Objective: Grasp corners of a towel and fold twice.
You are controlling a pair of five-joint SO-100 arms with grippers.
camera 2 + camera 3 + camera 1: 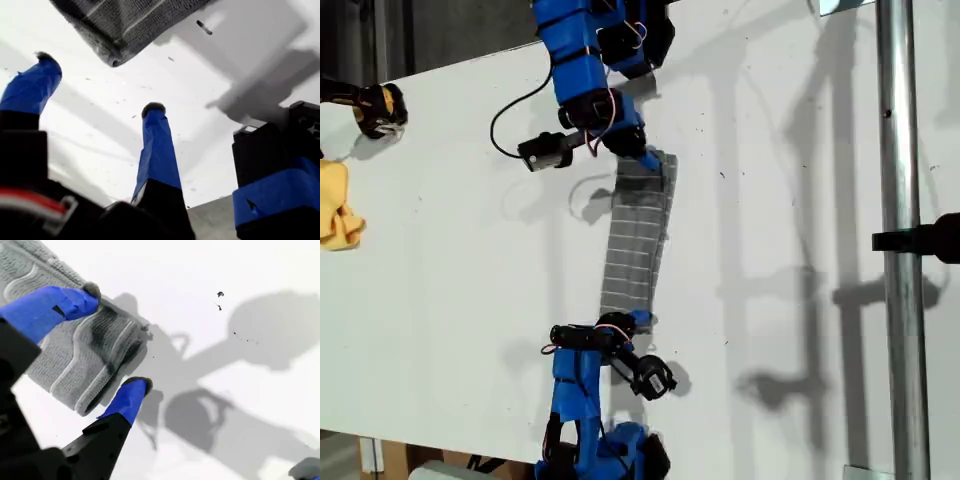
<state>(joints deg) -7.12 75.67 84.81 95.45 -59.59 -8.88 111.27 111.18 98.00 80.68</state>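
Both claws stand spread wide and empty: my first gripper [100,85] just short of a corner [114,59] of the towel [638,235], my second gripper [112,337] straddling the bunched opposite end. Mid-table, the folded strip looks soft, light and floppy. I'd pinch all layers at an end's corners.

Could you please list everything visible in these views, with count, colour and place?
towel: one, grey with white stripes, a long strip mid-table
yellow cloth: one, yellow, exterior view's left edge
black-and-yellow object: one, exterior view's upper left, kind unclear
metal pole: one, silver, exterior view's right
table: one, white
my first gripper: blue tips, open, just short of a towel corner
my second gripper: blue tips, open, straddling the towel's bunched end
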